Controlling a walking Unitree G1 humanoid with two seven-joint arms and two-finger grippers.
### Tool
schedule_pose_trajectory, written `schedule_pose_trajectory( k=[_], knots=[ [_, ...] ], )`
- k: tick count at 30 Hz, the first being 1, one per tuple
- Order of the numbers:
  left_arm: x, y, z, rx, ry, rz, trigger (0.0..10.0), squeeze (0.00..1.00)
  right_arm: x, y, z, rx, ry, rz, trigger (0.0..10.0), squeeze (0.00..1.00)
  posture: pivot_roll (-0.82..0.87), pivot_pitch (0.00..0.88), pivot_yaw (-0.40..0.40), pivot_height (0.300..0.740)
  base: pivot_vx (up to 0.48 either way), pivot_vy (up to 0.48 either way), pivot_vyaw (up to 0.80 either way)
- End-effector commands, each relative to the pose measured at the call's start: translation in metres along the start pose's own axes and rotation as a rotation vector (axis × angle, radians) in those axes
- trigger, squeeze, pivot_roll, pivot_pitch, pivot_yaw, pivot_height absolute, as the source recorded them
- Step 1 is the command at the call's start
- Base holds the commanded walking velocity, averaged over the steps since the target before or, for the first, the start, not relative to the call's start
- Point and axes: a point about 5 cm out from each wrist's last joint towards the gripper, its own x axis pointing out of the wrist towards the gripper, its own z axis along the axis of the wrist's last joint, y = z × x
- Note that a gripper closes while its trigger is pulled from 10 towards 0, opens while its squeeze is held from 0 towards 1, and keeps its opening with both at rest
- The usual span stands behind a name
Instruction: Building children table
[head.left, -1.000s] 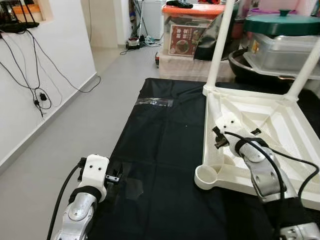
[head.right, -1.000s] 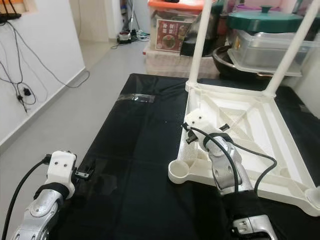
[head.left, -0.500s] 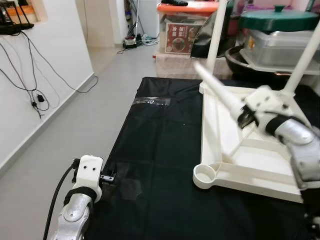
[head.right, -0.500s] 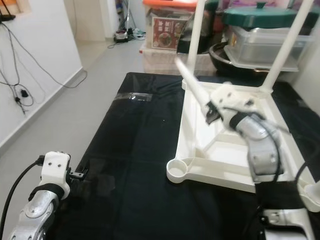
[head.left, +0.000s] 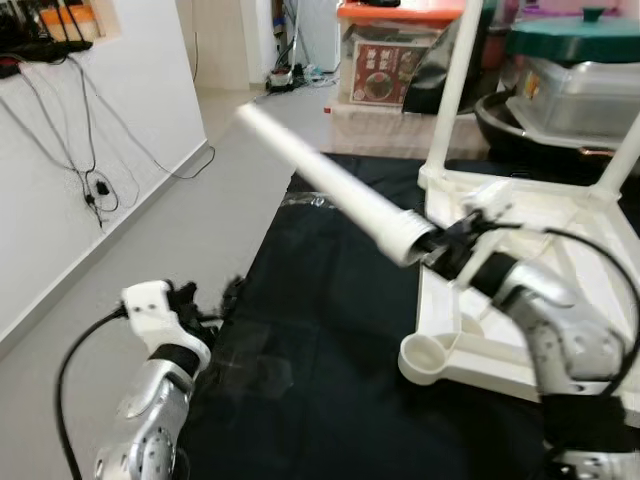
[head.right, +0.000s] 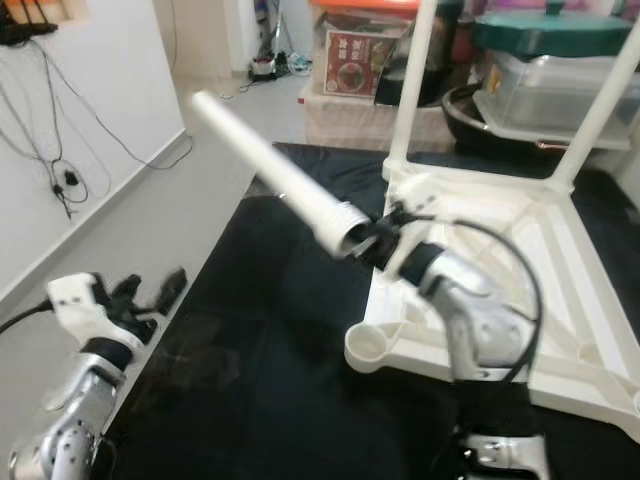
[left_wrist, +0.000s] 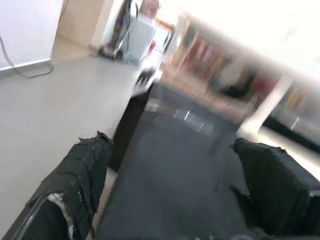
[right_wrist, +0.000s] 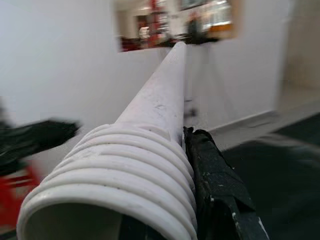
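right claw (head.left: 440, 243) swung table leg (head.left: 325, 185) leftward, off tabletop (head.left: 560, 290)

A white leg (head.left: 330, 185) with a threaded end slants up, clamped to the left of the upturned white table (head.left: 560, 260) on the black mat (head.left: 330, 330).

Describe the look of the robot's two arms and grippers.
Both arms are silver metal tubes with a black band at the wrist and a white plastic camera housing above it. A black cable loops along each arm. The left gripper and right gripper each have long black fingers with a rough, textured surface.
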Motion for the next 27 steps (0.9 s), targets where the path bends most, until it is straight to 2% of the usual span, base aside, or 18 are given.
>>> schedule_pose_trajectory(
  k=[1,3,4,5,7,9,13,20,27],
  knots=[
    [-0.002,-0.004,0.011,-0.152,-0.065,-0.036,10.0,0.00,0.006,0.021,-0.013,0.065,0.020,0.170,0.0,0.00,-0.03,0.000,-0.041,0.740,0.000,0.000,0.00],
    [-0.002,-0.004,0.011,-0.152,-0.065,-0.036,10.0,0.00,0.006,0.021,-0.013,0.065,0.020,0.170,0.0,0.00,-0.03,0.000,-0.041,0.740,0.000,0.000,0.00],
    [-0.002,-0.006,0.014,-0.195,-0.076,-0.062,10.0,0.00,0.007,0.026,-0.020,0.079,0.041,0.210,0.0,0.00,-0.02,0.000,-0.041,0.740,0.000,0.000,0.00],
    [-0.002,-0.011,0.016,-0.264,-0.088,-0.102,10.0,0.00,0.008,0.032,-0.022,0.108,0.042,0.255,0.0,0.00,-0.02,0.000,-0.041,0.740,0.000,0.000,0.00],
    [-0.001,-0.018,0.020,-0.347,-0.102,-0.154,10.0,0.00,0.009,0.040,-0.021,0.158,0.026,0.302,0.0,0.00,-0.02,0.000,-0.039,0.740,0.000,0.000,0.00],
    [-0.001,-0.018,0.020,-0.347,-0.102,-0.154,10.0,0.00,0.009,0.040,-0.021,0.158,0.026,0.302,0.0,0.00,-0.02,0.000,-0.039,0.740,0.000,0.000,0.00],
    [0.007,-0.026,0.019,-0.453,-0.098,-0.195,10.0,0.00,0.010,0.050,-0.024,0.234,0.000,0.337,0.0,0.00,-0.02,0.000,-0.029,0.740,0.000,0.000,0.00],
    [0.010,-0.022,0.017,-0.507,-0.082,-0.177,10.0,0.00,0.010,0.053,-0.021,0.286,-0.049,0.330,0.0,0.00,-0.03,0.000,-0.022,0.740,0.000,0.000,0.00],
    [0.013,-0.019,0.019,-0.547,-0.088,-0.172,10.0,0.00,0.005,0.062,-0.024,0.306,-0.042,0.396,0.0,0.00,-0.04,0.000,-0.020,0.740,0.000,0.000,0.00]
  ],
)
